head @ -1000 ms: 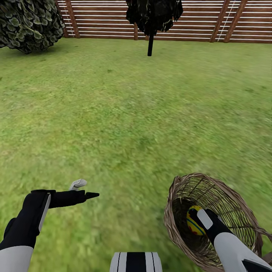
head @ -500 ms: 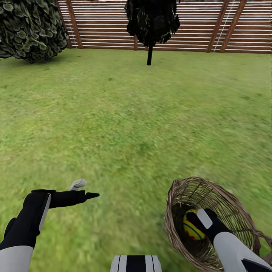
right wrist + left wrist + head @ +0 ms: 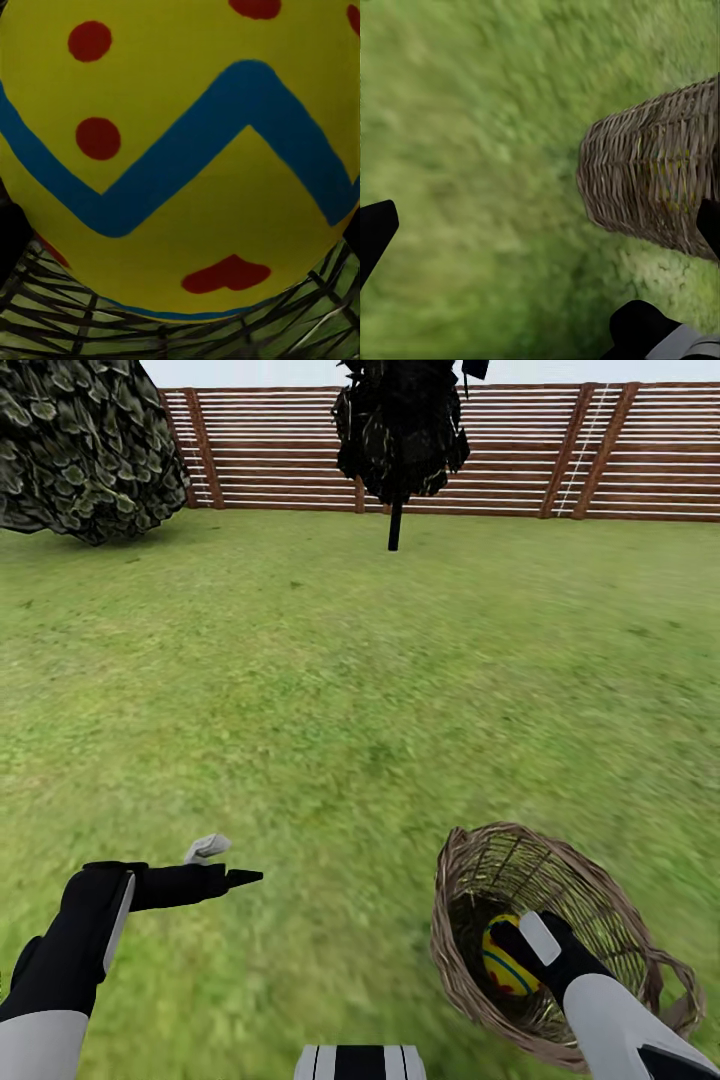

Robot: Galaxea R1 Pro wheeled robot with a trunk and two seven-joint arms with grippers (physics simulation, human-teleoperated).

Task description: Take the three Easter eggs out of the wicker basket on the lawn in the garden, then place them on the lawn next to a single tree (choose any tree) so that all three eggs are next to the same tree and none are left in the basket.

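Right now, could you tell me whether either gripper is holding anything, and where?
The left gripper holds nothing. The right gripper is inside the basket against an egg; a grip cannot be confirmed.

wicker basket point(image 3: 590, 920) on lawn point(image 3: 350, 690), egg point(image 3: 505, 957) inside w/ right gripper point(image 3: 522, 940), left gripper point(image 3: 222, 862) apart

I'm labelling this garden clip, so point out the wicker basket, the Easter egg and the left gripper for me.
wicker basket point(image 3: 470, 865): head view, woven rim on its left side.
Easter egg point(image 3: 180, 172): right wrist view, blue zigzag band.
left gripper point(image 3: 232, 863): head view, between its fingertips.
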